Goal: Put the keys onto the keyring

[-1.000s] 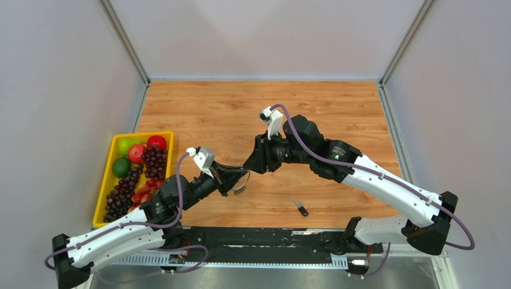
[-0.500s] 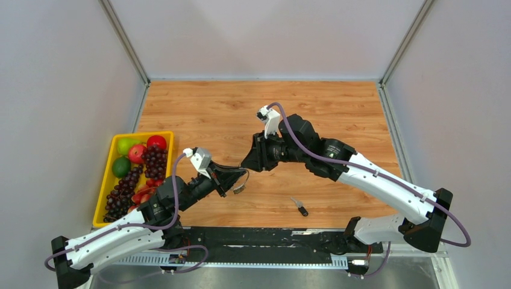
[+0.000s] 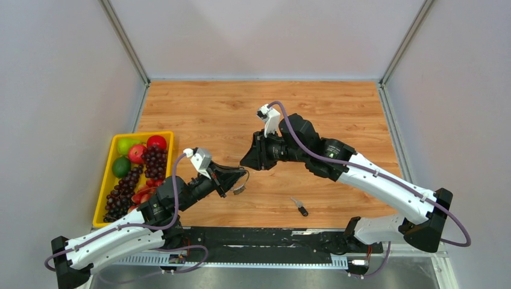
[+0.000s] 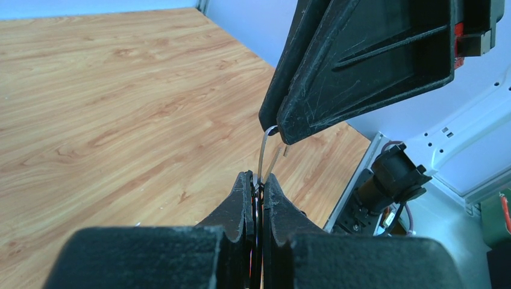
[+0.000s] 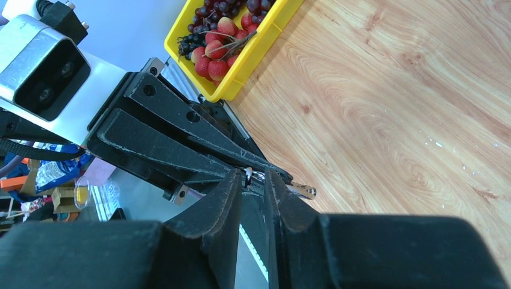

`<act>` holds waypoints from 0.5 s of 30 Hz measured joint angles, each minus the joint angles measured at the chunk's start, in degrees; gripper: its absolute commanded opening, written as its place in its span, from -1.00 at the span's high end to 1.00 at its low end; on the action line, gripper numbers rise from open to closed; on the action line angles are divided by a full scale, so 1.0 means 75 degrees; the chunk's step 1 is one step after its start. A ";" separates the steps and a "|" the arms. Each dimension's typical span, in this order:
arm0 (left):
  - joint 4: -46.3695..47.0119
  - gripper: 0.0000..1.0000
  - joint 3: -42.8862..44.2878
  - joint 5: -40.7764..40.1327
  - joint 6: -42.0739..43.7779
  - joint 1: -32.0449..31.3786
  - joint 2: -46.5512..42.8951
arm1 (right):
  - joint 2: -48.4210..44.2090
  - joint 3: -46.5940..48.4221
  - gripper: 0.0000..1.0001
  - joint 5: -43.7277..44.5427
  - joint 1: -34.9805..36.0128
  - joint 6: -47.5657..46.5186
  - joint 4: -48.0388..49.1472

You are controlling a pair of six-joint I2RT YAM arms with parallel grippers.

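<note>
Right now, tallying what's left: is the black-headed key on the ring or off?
Off. The black-headed key lies alone on the table, apart from the ring pinched in the left claw.

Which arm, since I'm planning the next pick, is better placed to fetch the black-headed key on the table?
Right, probably. The left pincer is shut on the keyring, so busy; the black-headed key lies on the right arm's side, near its base.
</note>
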 measured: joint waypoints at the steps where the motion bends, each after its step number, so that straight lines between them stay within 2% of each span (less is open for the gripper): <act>1: -0.0015 0.99 0.0000 0.0003 0.0000 0.0000 0.0000 | 0.0000 0.0000 0.57 0.0000 0.0006 0.0000 0.0006; 15: -0.0096 0.99 0.0000 0.0000 0.0032 0.0000 0.0000 | 0.0000 0.0023 0.67 0.0023 0.0087 0.0020 0.0020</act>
